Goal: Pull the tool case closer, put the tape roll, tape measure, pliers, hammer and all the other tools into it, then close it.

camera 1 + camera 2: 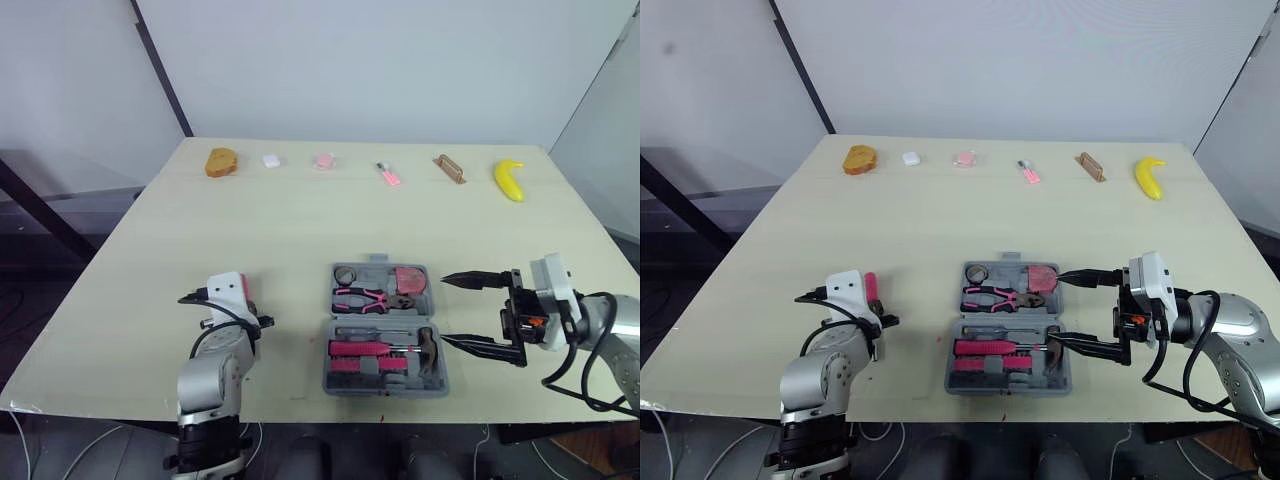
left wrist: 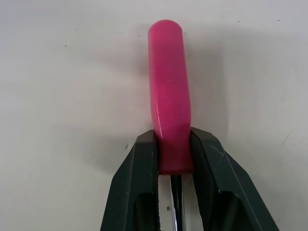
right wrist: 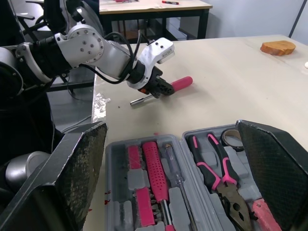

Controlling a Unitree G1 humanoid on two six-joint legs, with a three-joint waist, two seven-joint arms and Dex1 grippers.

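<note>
the tool case (image 1: 385,393) lies open and flat on the table (image 1: 150,290), near the front edge and about the middle of it. taking the case as the centre of the dial, with 12 o'clock away from the robot:

the far half holds the tape roll (image 1: 346,274) at 11 o'clock, the pliers (image 1: 362,297) with pink and black grips just below it, and the reddish tape measure (image 1: 408,278) at 1 o'clock. the near half holds pink-handled tools (image 1: 365,348) laid side by side, with the hammer (image 1: 428,348) at its 3 o'clock end.

at 9 o'clock, apart from the case, the left gripper (image 2: 173,147) is clenched on a screwdriver (image 2: 169,86). its fingers (image 2: 139,173) pinch the base of the pink handle, which points toward 12 o'clock, and the metal shaft runs back between them. it sits low at the table top; whether it touches cannot be told.

at 3 o'clock, just beside the case, the right gripper (image 1: 443,310) is spread wide and grasps nothing. one finger (image 1: 480,280) points at the far half, the other at the near half by the hammer.

along the far edge, at 12 o'clock, a row of small things runs from an orange-brown lump (image 1: 222,162) to a banana (image 1: 510,180).
</note>
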